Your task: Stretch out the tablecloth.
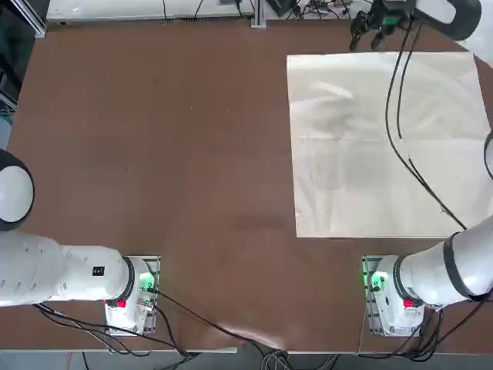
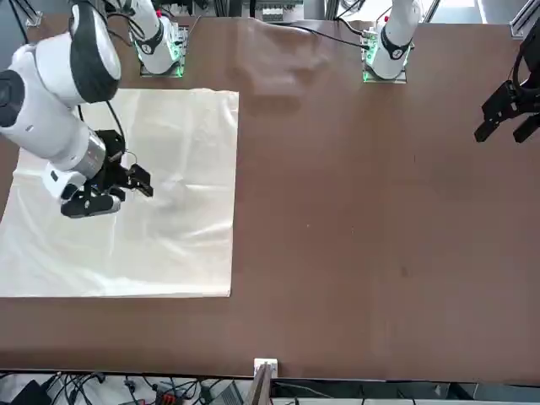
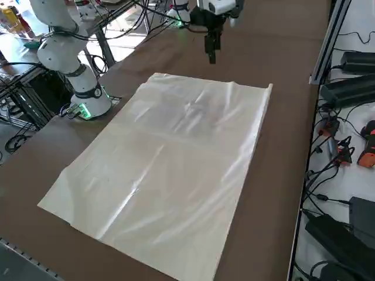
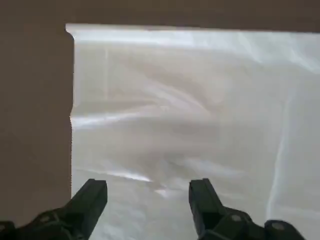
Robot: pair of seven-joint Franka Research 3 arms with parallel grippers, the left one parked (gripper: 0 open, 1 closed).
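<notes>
The tablecloth (image 1: 331,193) lies flat on the bench (image 1: 192,154), on the far side of the right arm's base (image 1: 383,301) and extending past it to both sides. Creases and low ripples remain in the sheet. Its long axis is judged to run sideways across the bench, roughly square to the line leading away from that base.

The right hand (image 4: 148,187) is released: fingers apart, nothing between them. It is raised, out toward the cloth's edge farthest from the base. The cloth is below it, with most of the sheet back toward the base and to the right. The right arm is the nearer one. The next move is judged to call for lowering onto an edge or corner before pulling outward; a shallow pinch could slip or add folds.
</notes>
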